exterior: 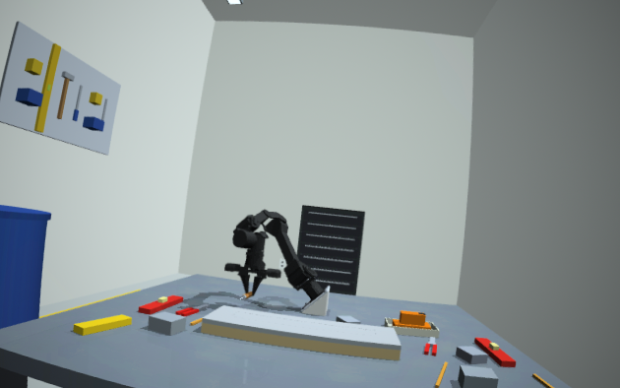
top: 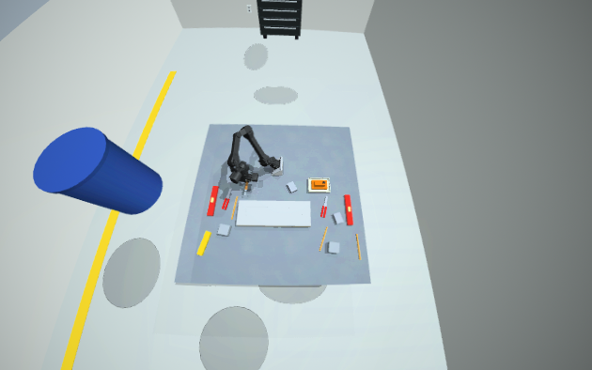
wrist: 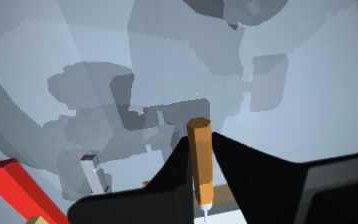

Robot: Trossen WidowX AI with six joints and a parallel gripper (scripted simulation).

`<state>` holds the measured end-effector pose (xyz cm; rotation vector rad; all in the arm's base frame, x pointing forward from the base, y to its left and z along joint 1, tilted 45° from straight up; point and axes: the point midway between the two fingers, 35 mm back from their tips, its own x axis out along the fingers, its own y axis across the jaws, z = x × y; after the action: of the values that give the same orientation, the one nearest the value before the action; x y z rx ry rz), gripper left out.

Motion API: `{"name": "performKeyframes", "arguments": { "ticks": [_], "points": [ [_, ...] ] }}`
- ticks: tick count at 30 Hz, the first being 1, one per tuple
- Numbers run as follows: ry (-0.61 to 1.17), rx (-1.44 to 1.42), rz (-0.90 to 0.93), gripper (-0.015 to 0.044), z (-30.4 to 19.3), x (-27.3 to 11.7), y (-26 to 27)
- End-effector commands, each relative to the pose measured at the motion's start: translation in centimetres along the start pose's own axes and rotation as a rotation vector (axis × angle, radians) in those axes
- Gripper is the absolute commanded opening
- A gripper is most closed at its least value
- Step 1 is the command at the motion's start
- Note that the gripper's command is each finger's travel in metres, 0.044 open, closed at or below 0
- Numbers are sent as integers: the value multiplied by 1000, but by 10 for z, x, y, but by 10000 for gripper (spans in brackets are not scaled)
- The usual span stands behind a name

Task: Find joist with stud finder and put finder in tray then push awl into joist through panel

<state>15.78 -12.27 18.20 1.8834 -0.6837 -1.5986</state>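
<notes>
My gripper (exterior: 250, 293) (wrist: 199, 139) is shut on the orange handle of the awl (top: 246, 187) (wrist: 200, 162), low over the table behind the panel's left end. In the wrist view the awl's metal tip points toward the panel; the awl lies roughly level, not upright. Whether it touches the table cannot be told. The white-topped floor panel (top: 273, 217) (exterior: 300, 327) lies mid-table; no hole can be made out at this size. The joist is hidden. The orange stud finder (top: 319, 184) (exterior: 411, 318) sits in the pale tray (top: 319, 192) (exterior: 414, 332) at the right.
Left of the panel are a red level (top: 212, 201) (exterior: 160, 304), red-handled pliers (top: 227, 197), a pencil (top: 234, 208), a grey block (top: 224, 229) and a yellow bar (top: 204, 243). A grey block (top: 291, 187) lies between arm and tray. More blocks, pencils, pliers and a level (top: 349, 209) lie right.
</notes>
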Motion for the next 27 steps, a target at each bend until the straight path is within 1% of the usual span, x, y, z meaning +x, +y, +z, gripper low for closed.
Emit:
{"name": "performKeyframes", "arguments": {
  "ticks": [1, 14, 27],
  "points": [
    [48, -93, -15, 0, -5, -3, -1],
    [213, -462, -20, 0, -24, -12, -8],
    [387, -833, 55, 0, -42, -24, -11]
  ]
}}
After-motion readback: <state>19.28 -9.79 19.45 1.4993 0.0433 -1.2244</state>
